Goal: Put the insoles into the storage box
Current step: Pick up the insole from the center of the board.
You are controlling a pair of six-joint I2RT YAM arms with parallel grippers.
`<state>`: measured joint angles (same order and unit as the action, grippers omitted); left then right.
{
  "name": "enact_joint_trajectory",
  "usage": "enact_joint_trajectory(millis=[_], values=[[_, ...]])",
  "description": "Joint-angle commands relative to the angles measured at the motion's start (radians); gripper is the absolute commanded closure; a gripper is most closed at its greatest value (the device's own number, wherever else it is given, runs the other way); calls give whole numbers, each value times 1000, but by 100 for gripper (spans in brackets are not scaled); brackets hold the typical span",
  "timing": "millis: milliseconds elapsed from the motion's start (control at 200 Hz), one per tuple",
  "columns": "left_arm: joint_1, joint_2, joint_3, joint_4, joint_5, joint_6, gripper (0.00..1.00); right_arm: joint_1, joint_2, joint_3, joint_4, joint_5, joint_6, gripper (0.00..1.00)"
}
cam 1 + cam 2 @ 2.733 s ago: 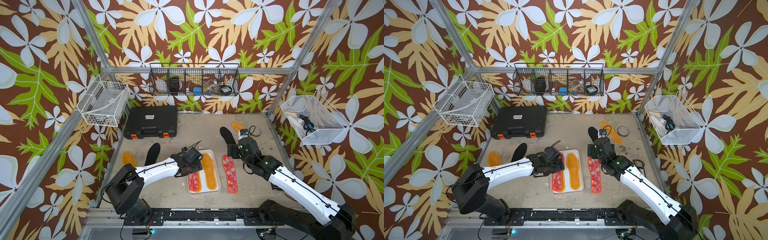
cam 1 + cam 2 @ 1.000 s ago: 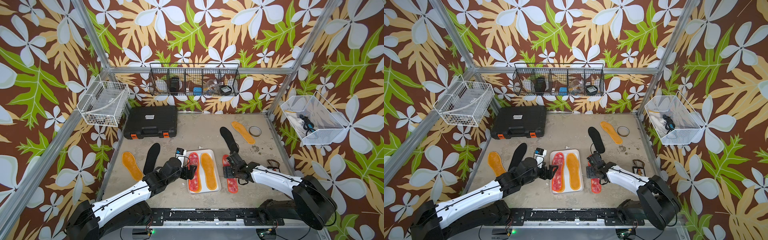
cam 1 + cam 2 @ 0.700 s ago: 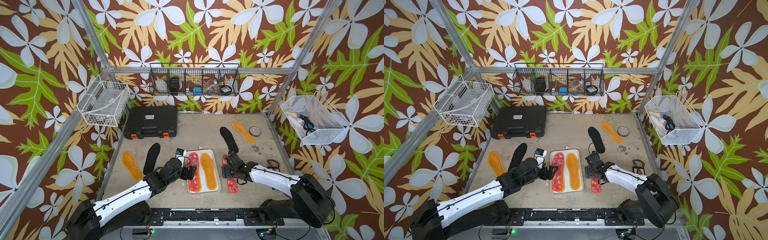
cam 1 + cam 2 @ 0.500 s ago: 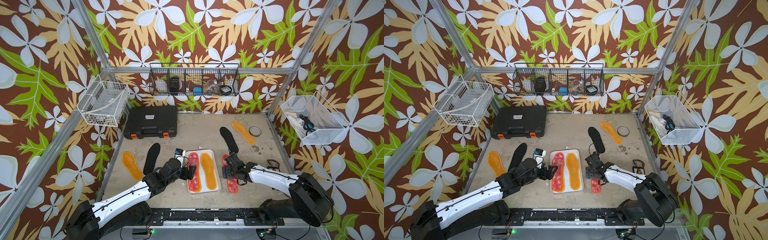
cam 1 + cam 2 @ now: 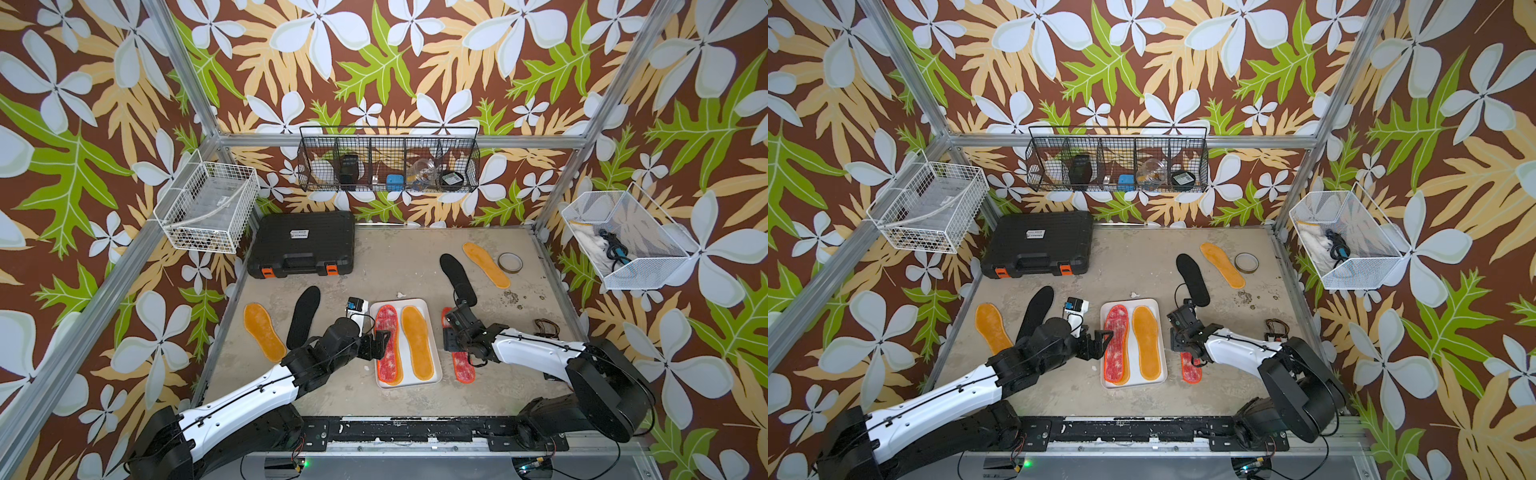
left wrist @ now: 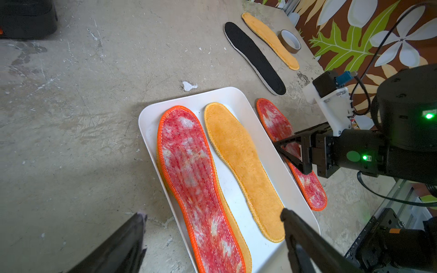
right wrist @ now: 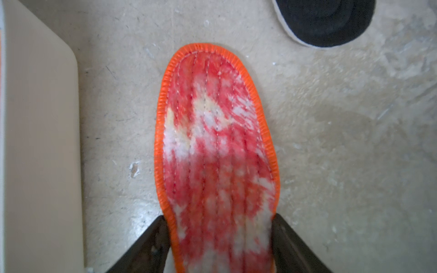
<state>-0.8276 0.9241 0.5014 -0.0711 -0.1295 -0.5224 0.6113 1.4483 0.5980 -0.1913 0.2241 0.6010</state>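
Near the tabletop's left edge, a fuzzy orange-yellow insole (image 5: 264, 332) lies beside a plain black insole (image 5: 304, 316). The left gripper (image 5: 380, 341) hovers at the left rim of the shallow white plastic storage box (image 5: 398, 303), its jaws spread wide and empty. The box sits at the tabletop's front middle. In it a mottled red-white insole with an orange rim (image 5: 386, 345) lies on a partly covered orange-yellow insole (image 6: 247, 257), beside a third orange-yellow insole (image 5: 417, 343). Just right of the box, a second red-white insole (image 7: 217, 141) lies on the tabletop. The right gripper (image 7: 218, 219) straddles it with its jaws against both rims; whether they pinch it I cannot tell. Toward the back right corner lie a second black insole (image 5: 457, 274) and a fourth orange-yellow insole (image 5: 486, 264).
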Motion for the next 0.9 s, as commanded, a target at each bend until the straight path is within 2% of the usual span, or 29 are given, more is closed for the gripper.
enact_joint_trajectory(millis=[0,235,731,891], values=[[0,-7,2,1,-16,8,7,-1,5,-1,-100,5,6,36],[0,-13,9,-6,-31,7,7,-1,-29,39,-138,32,-16,40],[0,-53,17,-19,-62,4,8,1,-102,133,-228,43,-53,40],[0,-55,26,-22,-71,4,8,1,-143,207,-288,27,-61,40]])
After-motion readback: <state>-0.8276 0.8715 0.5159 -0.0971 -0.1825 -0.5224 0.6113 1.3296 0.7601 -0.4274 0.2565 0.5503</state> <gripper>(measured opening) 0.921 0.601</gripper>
